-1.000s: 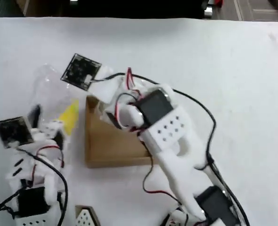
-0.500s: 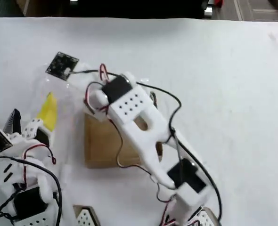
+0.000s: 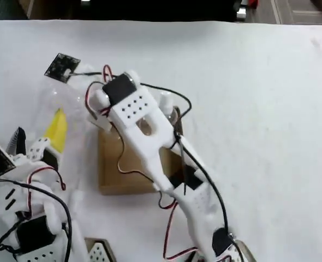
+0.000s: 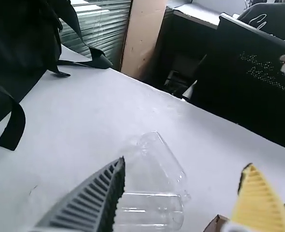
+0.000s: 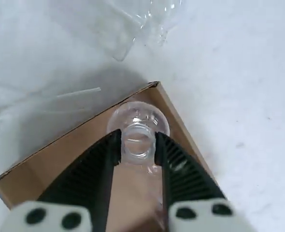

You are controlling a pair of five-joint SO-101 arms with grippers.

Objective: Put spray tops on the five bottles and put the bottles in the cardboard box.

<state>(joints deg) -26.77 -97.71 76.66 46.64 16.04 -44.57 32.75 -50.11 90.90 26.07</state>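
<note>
A clear bottle (image 5: 138, 122) with a bare neck and no spray top stands in a corner of the cardboard box (image 5: 60, 150). My right gripper (image 5: 137, 141) is shut on its neck, one black finger on each side. In the high view the right arm lies across the box (image 3: 112, 172), its wrist over the far left corner. My left gripper (image 4: 183, 166) stands open, with a grey finger and a yellow one. Two clear bottles (image 4: 159, 157) lie on the table beyond them. From above, the left gripper (image 3: 36, 134) is left of the box, close to the lying bottles (image 3: 60, 98).
More clear bottles (image 5: 137, 19) lie on the white table just past the box corner. A black strap (image 4: 17, 121) and dark bag sit at the table's far side in the left wrist view. The arm bases (image 3: 98, 252) stand at the near edge.
The right arm has swung left across the box to its far left corner. The left gripper has shifted left and slightly toward the near edge.
</note>
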